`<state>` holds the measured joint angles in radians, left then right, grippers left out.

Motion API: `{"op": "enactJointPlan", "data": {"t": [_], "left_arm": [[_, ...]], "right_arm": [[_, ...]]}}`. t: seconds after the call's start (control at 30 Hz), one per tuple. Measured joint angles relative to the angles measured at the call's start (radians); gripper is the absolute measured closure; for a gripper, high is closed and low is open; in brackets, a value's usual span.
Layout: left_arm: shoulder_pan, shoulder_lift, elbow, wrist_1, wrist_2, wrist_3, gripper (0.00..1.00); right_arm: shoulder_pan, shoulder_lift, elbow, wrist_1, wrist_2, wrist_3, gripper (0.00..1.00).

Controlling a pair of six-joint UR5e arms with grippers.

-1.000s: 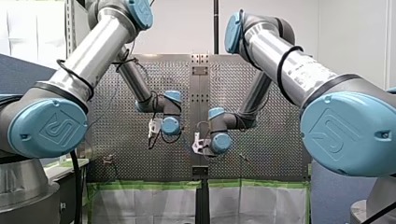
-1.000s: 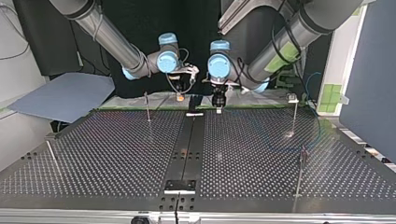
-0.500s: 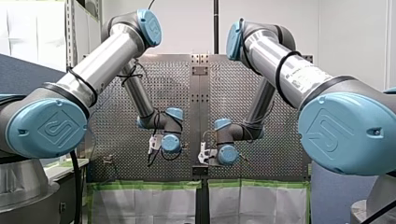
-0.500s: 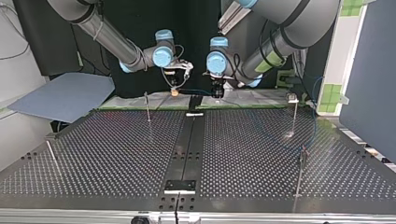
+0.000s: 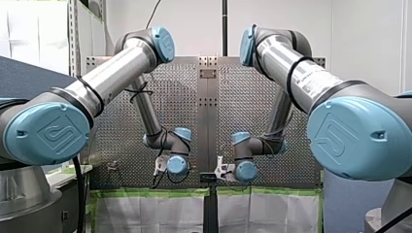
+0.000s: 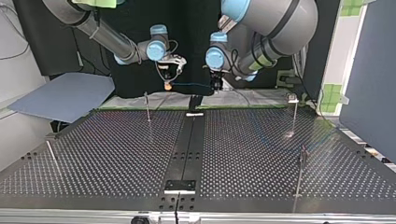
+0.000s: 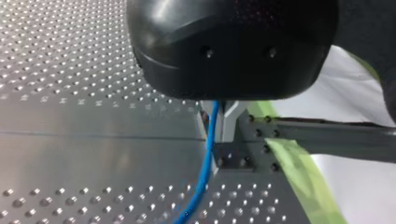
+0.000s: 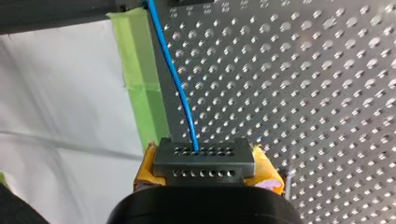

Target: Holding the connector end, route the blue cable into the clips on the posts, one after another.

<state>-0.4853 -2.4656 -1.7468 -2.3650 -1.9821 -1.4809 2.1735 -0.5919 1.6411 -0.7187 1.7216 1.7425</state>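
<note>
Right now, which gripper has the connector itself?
My right gripper: its yellow pads clamp the grey connector block that the blue cable plugs into. My left gripper grips only the cable, further along.

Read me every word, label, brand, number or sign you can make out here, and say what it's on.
None: no word or number can be read in any view.
Sign only: an embossed emblem on my left arm's blue joint cap and my right arm's blue joint cap, letters not legible.
The connector and blue cable show no print.
</note>
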Motion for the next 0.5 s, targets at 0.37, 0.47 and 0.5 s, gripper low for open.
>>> {"op": "enactJointPlan", "data": {"t": [0.37,0.47,0.5], "left_arm": [[-0.032,-0.003,0.000,0.004,-0.004,0.002,1.00],[-0.042,-0.003,0.000,0.005,-0.015,0.007,1.00],[-0.045,-0.003,0.000,0.005,-0.019,0.008,1.00]], "right_arm": [[-0.032,0.051,0.041,-0.084,-0.017,0.001,1.00],[-0.048,0.051,0.057,-0.109,-0.029,0.000,1.00],[-0.052,0.051,0.060,-0.116,-0.033,0.000,1.00]]}}
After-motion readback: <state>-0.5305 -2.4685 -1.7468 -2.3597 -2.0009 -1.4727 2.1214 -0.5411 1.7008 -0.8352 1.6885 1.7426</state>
